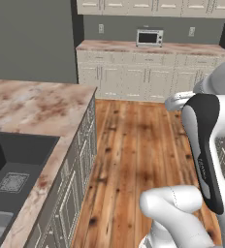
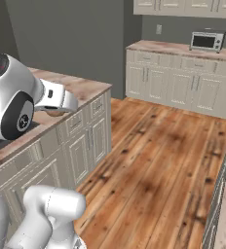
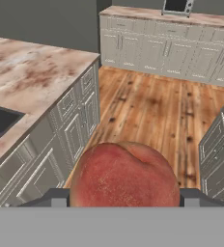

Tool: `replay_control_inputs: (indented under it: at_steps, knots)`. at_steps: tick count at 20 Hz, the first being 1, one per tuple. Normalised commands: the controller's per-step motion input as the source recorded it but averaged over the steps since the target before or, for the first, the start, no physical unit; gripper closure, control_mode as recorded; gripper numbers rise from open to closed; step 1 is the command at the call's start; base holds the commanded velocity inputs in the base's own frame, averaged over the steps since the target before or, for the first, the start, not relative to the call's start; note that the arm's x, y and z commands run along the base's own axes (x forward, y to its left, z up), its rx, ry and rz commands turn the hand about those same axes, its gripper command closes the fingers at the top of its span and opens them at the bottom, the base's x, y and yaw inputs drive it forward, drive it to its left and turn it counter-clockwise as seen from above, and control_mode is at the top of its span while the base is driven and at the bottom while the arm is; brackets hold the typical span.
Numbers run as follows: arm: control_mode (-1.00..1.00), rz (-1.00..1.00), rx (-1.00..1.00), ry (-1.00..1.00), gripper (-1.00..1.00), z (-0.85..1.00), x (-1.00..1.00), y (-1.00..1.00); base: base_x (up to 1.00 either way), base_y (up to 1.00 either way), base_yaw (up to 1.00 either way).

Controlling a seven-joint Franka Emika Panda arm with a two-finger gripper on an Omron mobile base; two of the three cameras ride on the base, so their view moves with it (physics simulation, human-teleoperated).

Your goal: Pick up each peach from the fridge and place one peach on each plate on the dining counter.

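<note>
The large island counter with the beige, brown-veined marble top (image 1: 34, 109) is lying at the left of all three views, and everything else is placed here against it. Its inset dark sink (image 1: 15, 167) is sitting in the near part of the top in the left base view, and its cream panelled cabinet fronts (image 3: 68, 128) are facing the wooden plank floor (image 2: 163, 160) just to its right.

Beside that counter's long side, over the floor, the two-finger gripper (image 3: 124, 198) is holding the round orange-red peach with a yellowish blush (image 3: 125, 176) (it is filling the low middle of the hand view). The two dark finger tips (image 3: 53, 198) are pressing against the fruit on either side, spread as wide as the peach and closed firmly on it. In the right base view the white hand is reaching over the near edge of the counter top.

Further right and well beyond the counter's far end, a second marble-topped run of cream cabinets (image 1: 153, 72) is standing against the grey wall, and a small silver toaster oven (image 1: 149, 37) is resting on it.
</note>
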Motion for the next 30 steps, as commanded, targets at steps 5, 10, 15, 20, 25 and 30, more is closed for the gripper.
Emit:
replay_control_inputs:
  at_steps: [5,10,15,20,25,30]
  knots:
    - [1.00,0.00,0.00,0.00,1.00,0.00,0.00,0.00,1.00,-0.42,0.36]
    - [1.00,0.00,0.00,0.00,1.00,0.00,0.00,0.00,1.00,-0.47,0.44]
    - [1.00,0.00,0.00,0.00,1.00,0.00,0.00,0.00,1.00,-0.52,0.44]
    - [1.00,0.00,0.00,0.00,1.00,0.00,0.00,0.00,1.00,-0.65,0.46]
    - [1.00,0.00,0.00,0.00,1.00,0.00,0.00,0.00,1.00,-0.69,0.50]
    - [1.00,0.00,0.00,0.00,1.00,0.00,0.00,0.00,1.00,-0.77,0.51]
